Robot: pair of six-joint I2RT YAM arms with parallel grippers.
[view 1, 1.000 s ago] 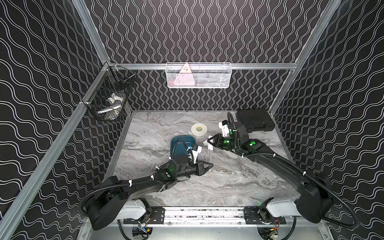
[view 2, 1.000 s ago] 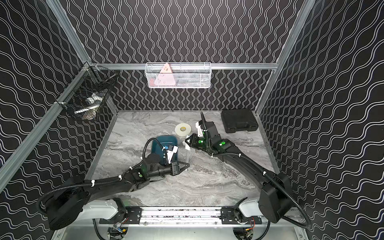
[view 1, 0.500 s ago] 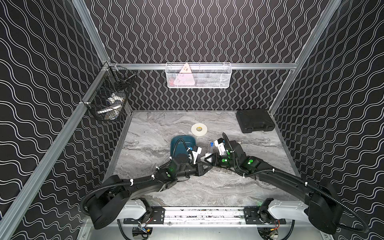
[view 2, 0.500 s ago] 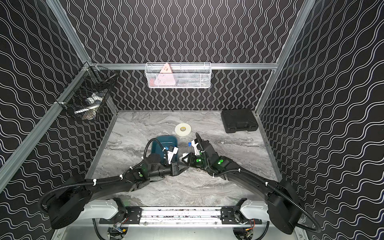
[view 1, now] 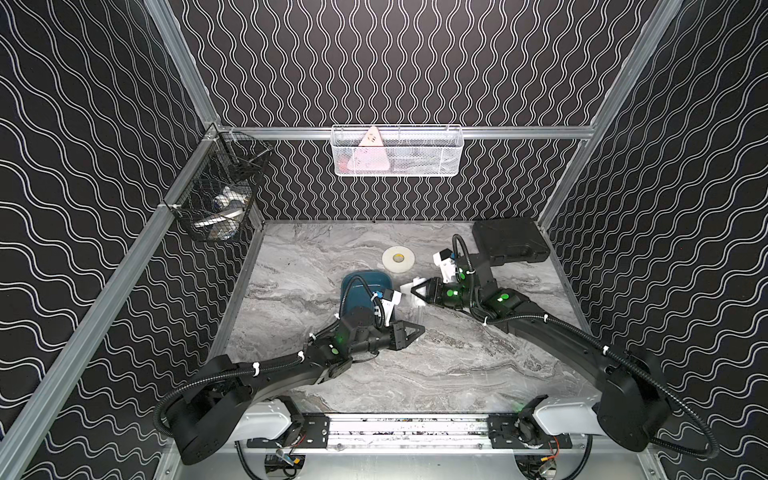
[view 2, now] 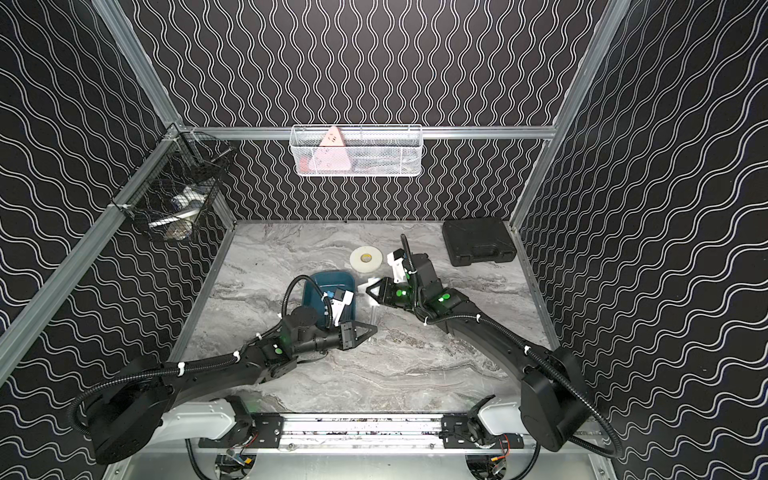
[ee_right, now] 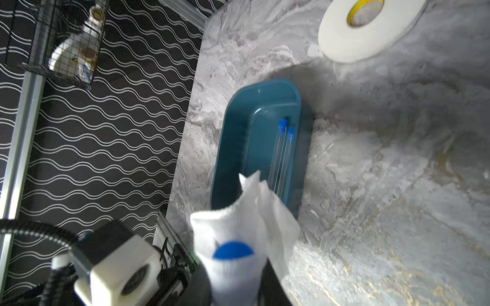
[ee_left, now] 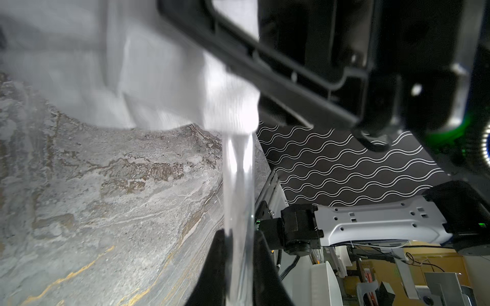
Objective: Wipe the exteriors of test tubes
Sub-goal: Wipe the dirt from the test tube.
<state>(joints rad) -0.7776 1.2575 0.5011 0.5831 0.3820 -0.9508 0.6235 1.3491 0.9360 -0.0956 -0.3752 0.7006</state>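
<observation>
Test tube (ee_left: 237, 185) clear, slender; white tissue (ee_left: 169, 79) wraps its blue-capped end.

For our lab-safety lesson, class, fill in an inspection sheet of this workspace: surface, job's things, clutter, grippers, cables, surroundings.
Surface: grey marble tabletop.
Job's things: one test tube held; two tubes in teal tray.
Clutter: tape roll, black case.
Grippers: left gripper shut on the test tube; right gripper shut on tissue around its capped end.
Cables: black hoses along both arms.
Surroundings: white basket, black basket on wavy-patterned walls.
</observation>
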